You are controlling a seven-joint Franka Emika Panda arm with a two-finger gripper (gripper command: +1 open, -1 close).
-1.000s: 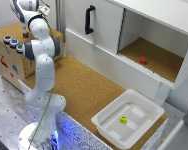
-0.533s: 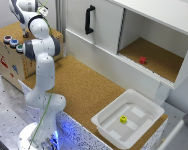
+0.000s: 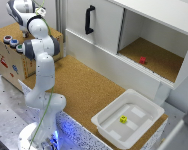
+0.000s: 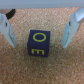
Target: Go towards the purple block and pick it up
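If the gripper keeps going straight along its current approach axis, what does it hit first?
Most likely the purple block: in the wrist view it sits centred between the open fingers of the gripper, on the cork surface. Nothing shows in between, though depth is unclear.

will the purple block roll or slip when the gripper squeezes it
Probably not roll: the purple block looks like a flat-faced cube sitting square on the cork surface. Its straight sides should suit the open gripper. It seems rigid and likely light, though smooth faces might slip slightly.
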